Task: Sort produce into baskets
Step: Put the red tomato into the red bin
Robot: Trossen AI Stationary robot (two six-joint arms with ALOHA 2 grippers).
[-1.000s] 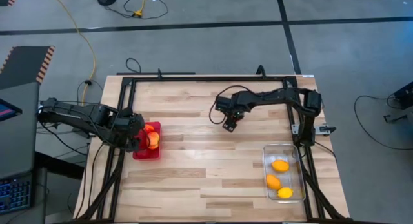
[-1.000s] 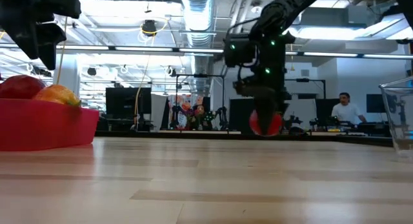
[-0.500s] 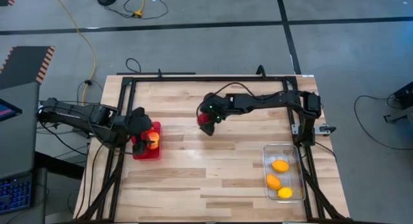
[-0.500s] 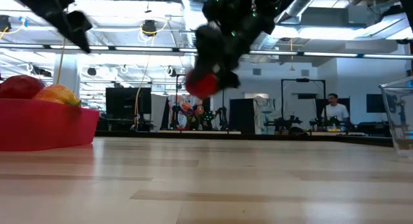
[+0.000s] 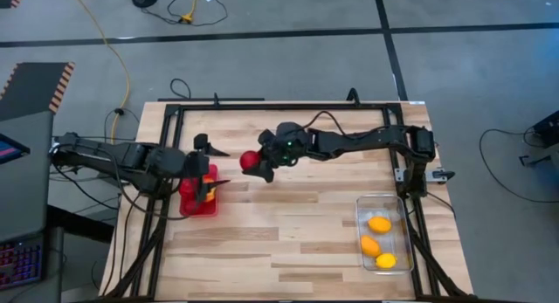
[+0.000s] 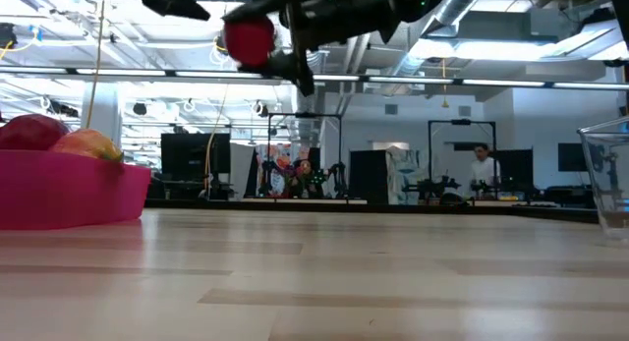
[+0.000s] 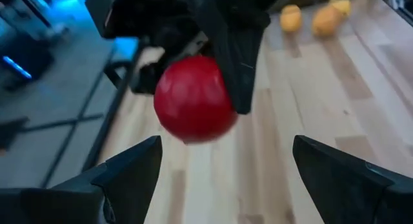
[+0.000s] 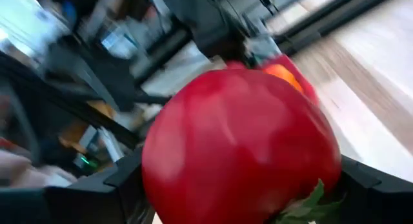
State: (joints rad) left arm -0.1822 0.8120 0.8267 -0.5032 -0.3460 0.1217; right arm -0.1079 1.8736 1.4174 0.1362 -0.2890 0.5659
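My right gripper (image 5: 255, 161) is shut on a round red toy fruit (image 5: 250, 160) with a green leaf, high above the table's middle left. The fruit also shows in the low view (image 6: 248, 38) and the left wrist view (image 7: 193, 98). My left gripper (image 5: 210, 163) is open, level, just left of the fruit and above the red bin (image 5: 199, 202), touching nothing. The red bin (image 6: 69, 189) holds red and orange pieces. The clear bin (image 5: 384, 233) at the near right holds three yellow-orange ovals. My right gripper pinches the red fruit's two sides (image 8: 239, 153) between its two fingers (image 8: 97, 192). The fingers lie about level and come from the table's right, pointing left. The fruit is lifted clear, high above the table, with its green leaf on the underside.
A black frame (image 5: 262, 106) runs around the tabletop's edges. Bare wood (image 5: 288, 224) lies between the two bins. The clear bin's wall (image 6: 609, 174) shows at the low view's right edge. People and equipment stand in the room beyond.
My right gripper has carried the red fruit up from near the table and toward the table's left edge, tipping from pointing down to about level. My left gripper has risen from over the red bin and turned toward the fruit.
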